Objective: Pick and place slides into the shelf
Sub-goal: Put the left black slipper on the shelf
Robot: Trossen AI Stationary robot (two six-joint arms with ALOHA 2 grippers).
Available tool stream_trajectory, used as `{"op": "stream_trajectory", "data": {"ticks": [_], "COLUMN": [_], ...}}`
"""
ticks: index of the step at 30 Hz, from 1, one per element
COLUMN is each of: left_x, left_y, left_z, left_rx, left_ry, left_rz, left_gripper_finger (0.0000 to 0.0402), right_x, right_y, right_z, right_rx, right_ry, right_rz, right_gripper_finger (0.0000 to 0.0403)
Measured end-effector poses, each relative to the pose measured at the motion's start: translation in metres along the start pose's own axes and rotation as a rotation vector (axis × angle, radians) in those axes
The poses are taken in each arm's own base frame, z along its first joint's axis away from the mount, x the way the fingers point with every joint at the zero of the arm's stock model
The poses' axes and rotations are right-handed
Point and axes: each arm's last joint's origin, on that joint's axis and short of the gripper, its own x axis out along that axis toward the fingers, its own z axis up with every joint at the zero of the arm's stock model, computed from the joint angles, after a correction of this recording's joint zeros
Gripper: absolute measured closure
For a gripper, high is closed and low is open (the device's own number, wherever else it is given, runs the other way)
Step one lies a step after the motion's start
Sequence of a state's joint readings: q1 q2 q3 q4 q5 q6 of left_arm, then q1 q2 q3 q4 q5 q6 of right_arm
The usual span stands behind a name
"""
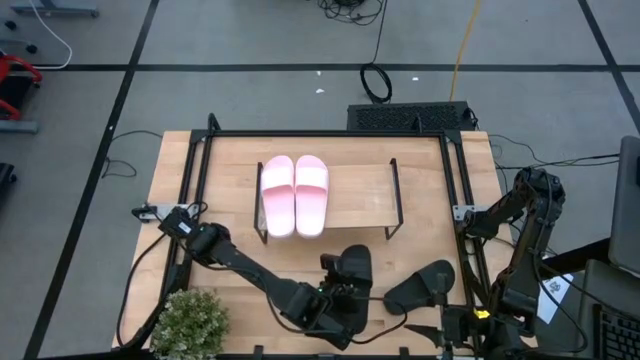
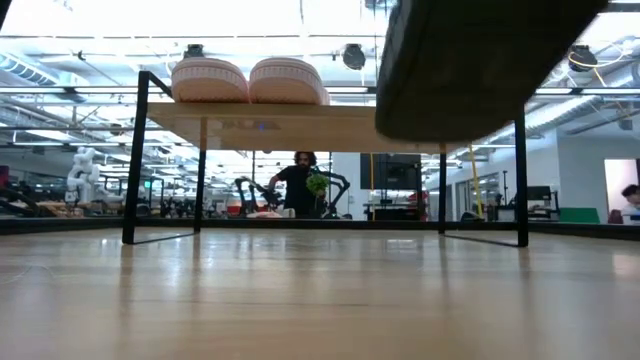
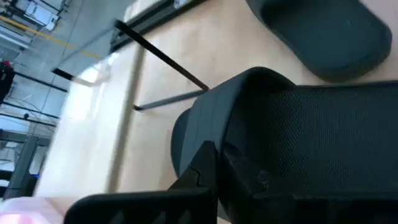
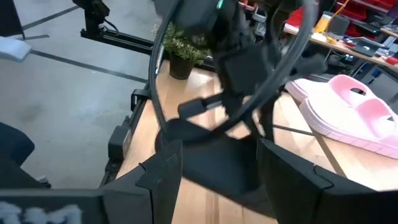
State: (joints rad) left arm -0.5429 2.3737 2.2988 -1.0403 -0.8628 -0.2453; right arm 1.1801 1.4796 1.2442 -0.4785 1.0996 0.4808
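The left arm is stretched low across the near part of the desk [image 1: 170,190], from its base at the left edge toward the middle, and its wrist is bent so that the left gripper [image 1: 345,285] sits at one black slide [image 1: 352,268]. In the left wrist view the strap of this slide [image 3: 298,143] is seen pinched by the jaws, with one dark finger [image 3: 186,186] laid against it. In the low view the held slide [image 2: 470,60] is seen raised off the desk, its sole well above the wooden surface and about level with the shelf board.

The second black slide [image 1: 422,285] is left lying on the desk, just to the right of the held one, near the right arm's base. It is also seen in the left wrist view [image 3: 323,31], flat on the wood.

The pink pair [image 1: 294,194] is set side by side on the left half of the shelf [image 1: 360,195], toes toward the far edge; from the low view the two soles [image 2: 248,80] are seen resting on the board [image 2: 280,125].

The right arm is folded back at the right edge of the desk, and the right gripper [image 1: 470,325] is kept high near the front corner. Its jaws are spread in the right wrist view, with both fingers [image 4: 161,168] apart and nothing between them.

A potted plant [image 1: 188,318] is placed at the near left corner.
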Motion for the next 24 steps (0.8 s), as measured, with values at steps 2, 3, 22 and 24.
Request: {"op": "stream_trajectory", "data": {"ticks": [2,3,22,24], "left_x": [-0.007,-0.010,-0.082,-0.073], "left_y": [0.007,0.010,0.129,0.137], "left_z": [0.006,0.009,0.034,0.035], "left_rx": [-0.016,-0.020,-0.114,-0.075], "left_ry": [-0.013,-0.016,-0.161,-0.142], "left_rz": [-0.001,-0.001,0.066,0.087], "left_gripper_finger": [0.0401,0.0401,0.0401,0.0401], "right_x": [0.000,0.000,0.000,0.000], "right_y": [0.000,0.000,-0.001,0.000], "right_z": [0.000,0.000,0.001,0.001], "right_rx": [-0.002,-0.004,-0.021,-0.027], "right_ry": [0.000,0.000,-0.016,-0.017], "right_rz": [0.000,0.000,-0.025,-0.025], "right_gripper_finger": [0.0204,0.0204,0.0204,0.0204]}}
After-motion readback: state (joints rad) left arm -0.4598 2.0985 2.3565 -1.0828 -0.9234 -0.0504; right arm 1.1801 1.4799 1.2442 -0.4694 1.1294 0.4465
